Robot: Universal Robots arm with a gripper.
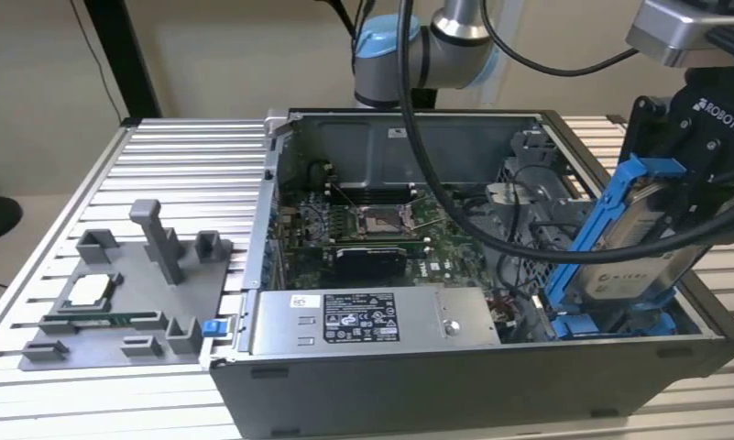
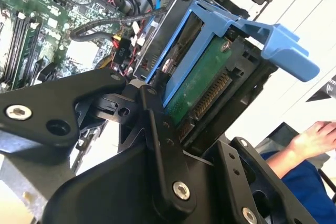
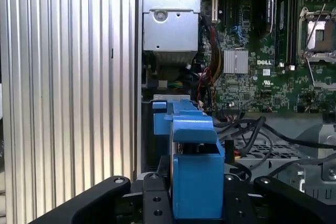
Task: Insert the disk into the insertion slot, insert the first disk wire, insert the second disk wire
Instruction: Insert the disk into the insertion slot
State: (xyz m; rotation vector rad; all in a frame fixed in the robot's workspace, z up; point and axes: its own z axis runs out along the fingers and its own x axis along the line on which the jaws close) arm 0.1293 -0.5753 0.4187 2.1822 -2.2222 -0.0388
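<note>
Over the insertion slot (image 1: 611, 323), four o'clock in the case (image 1: 465, 385), the gripper's (image 1: 666, 179) fingers clamp the disk's (image 1: 629, 266) blue carrier (image 1: 586, 247); probably rigid, weighty, shock-sensitive.

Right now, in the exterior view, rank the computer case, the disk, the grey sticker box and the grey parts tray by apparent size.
1. computer case
2. grey parts tray
3. the disk and grey sticker box: too alike to rank, and the disk stands tilted.
</note>
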